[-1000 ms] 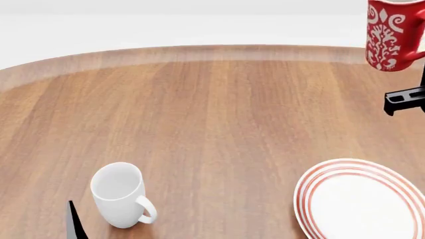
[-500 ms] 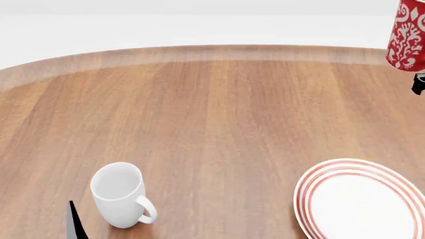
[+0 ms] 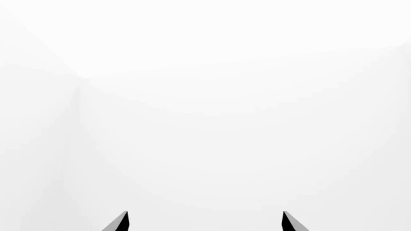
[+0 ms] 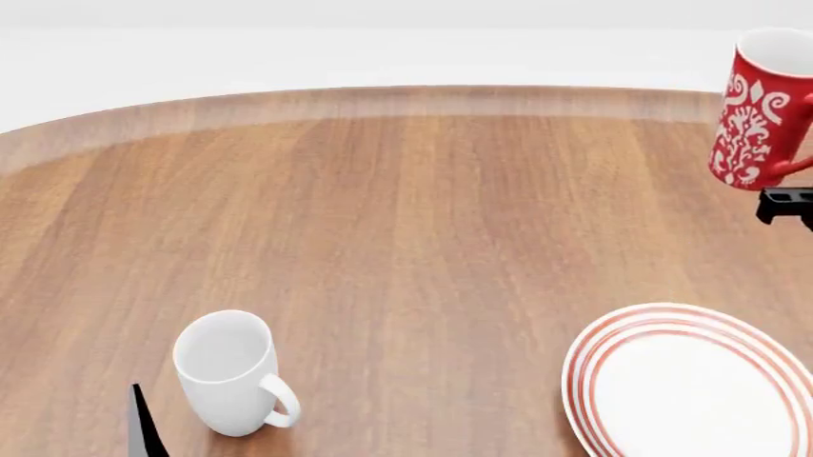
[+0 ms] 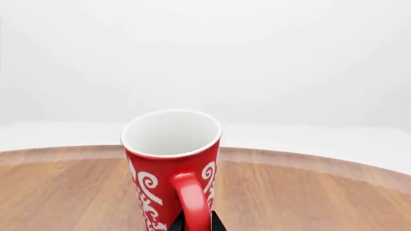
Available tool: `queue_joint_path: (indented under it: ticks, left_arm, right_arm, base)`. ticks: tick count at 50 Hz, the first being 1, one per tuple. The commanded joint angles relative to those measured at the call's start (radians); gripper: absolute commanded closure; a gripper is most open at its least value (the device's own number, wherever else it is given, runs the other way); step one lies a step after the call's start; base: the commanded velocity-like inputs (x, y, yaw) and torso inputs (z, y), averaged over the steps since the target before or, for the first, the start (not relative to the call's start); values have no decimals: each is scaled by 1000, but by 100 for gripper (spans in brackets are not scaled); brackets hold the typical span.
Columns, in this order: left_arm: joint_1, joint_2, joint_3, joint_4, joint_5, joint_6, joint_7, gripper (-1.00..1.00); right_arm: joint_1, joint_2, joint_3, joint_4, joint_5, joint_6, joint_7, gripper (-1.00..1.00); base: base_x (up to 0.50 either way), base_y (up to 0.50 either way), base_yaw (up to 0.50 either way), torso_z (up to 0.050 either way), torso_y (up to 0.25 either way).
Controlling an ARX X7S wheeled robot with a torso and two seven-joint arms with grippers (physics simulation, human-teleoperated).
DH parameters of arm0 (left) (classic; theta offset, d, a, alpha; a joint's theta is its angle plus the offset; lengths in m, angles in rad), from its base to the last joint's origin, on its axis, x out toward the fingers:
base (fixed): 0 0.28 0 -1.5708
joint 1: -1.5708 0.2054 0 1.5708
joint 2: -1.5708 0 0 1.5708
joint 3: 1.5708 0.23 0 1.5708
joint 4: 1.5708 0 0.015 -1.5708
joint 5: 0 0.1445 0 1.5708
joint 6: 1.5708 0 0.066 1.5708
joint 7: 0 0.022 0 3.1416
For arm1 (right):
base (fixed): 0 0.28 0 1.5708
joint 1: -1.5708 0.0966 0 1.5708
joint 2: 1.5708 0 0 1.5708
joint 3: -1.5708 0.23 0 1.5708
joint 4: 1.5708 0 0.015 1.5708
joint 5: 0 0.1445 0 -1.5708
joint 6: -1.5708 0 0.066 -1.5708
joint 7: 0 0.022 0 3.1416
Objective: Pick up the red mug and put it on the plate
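At the lower left of the head view, a sliver of the left gripper [image 4: 143, 424] was seen just beside a plain white mug [image 4: 231, 371] that stood upright on the wooden surface [image 4: 406, 219]. In the left wrist view only two dark finger tips [image 3: 121, 222] were shown against blank white, set well apart, so those fingers were judged to be spread and empty.

At the lower right of the head view, the plate [image 4: 597, 357] lay flat on the surface, partly cut off by the frame edge. At the upper right, the red mug [image 4: 760, 109] was held in the air, tilted slightly, clear of the surface and well apart from the plate. A dark part of the right gripper [image 4: 790, 205] was seen just below it. In the right wrist view, the right fingers [image 5: 177, 224] were seen pinching the base of the handle.

A slip or swing was judged the main risk, since the mug was gripped only by its narrow handle and leaned. A landing on the plate's raised rim could tip so tall a mug.

The red mug was tall and narrow, patterned with white swirls, white inside, with a red handle [image 5: 191, 199].
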Motion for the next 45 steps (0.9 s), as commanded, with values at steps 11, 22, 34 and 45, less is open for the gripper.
queue_joint_path:
  ticks: [11,22,34,45]
  left_arm:
    - [-3,-5,8,2,6,-3,-16,-100]
    - [-5,-7,12,2,12,-4,-24,-100]
    - [-8,-10,17,2,15,-2,-34,-100]
    - [-10,-13,25,3,10,-6,-36,-100]
  right_arm:
    - [-12,-50,-30,102,-57,-78,-65,100]
    - [-56,-55,-2,114,-42,-148,-85,100]
    - [-89,-71,14,156,-48,-222,-101,100]
    - [-105,-69,11,183,-77,-278,-106,100]
  base:
    - [0,0,0,0,0]
    - [0,0,0,0,1]
    - [0,0,0,0,0]
    - [0,0,0,1,0]
